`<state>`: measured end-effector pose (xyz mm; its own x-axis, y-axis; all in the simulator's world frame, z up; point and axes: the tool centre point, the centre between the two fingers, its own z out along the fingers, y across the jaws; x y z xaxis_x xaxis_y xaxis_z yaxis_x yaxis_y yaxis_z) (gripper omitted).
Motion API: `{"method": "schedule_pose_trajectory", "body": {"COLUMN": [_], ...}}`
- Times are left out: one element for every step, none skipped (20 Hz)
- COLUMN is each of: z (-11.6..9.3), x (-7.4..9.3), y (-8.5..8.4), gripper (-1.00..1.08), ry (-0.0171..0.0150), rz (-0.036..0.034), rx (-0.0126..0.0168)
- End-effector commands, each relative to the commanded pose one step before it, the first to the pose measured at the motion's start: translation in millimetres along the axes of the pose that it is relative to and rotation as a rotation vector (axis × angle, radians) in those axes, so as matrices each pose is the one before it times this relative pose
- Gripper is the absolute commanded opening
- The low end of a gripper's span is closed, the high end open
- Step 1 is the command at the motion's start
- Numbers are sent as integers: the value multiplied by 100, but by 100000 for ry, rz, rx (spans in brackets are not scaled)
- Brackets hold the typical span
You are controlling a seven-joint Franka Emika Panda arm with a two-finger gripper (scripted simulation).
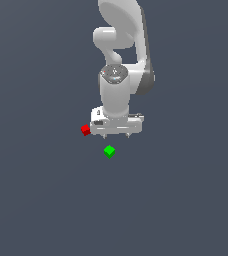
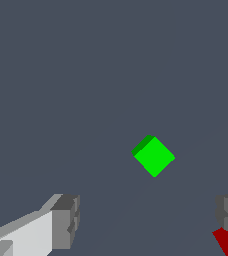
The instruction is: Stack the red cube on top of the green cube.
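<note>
The red cube (image 1: 85,130) sits on the worktop (image 1: 41,190) just outside one finger of the end effector (image 1: 116,135), not between the fingers. The green cube (image 1: 109,151) lies apart from it, just ahead of the fingertips. The fingers are spread wide and hold nothing, likely because the end effector must first centre over the red cube before gripping it.

Lighting is even and moderately dim in both views, with no cast shadows on the dark floor (image 1: 41,200). Soft highlights mark the white arm (image 1: 117,95). Renders are sharp, undistorted, slightly pixelated.
</note>
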<state>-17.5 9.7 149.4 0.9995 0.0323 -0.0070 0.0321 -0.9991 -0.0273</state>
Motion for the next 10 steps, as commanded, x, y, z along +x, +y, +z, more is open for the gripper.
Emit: {"method": "schedule_pose_trajectory", "body": {"z": [288,144,157,169,181,193,205,216,227,238], "x": [-673,-340,-371,-400,-429,-457,-484,-510,-534,-558], "y": [470,227,246,268,288,306,327,344,363,381], "gripper": [100,100,100,100,100,100,100,100,100,100], "ry": [-22,-2,-2,-3,-3,-3,-3,-3,-3,-3], "rz": [-1860,-975,-1066,-1150,-1234,-1317,-1395,-1472,-1545,-1616], "rx": [-110,-52,-57,-61,-66,-70,-74,-78,-82,-86]}}
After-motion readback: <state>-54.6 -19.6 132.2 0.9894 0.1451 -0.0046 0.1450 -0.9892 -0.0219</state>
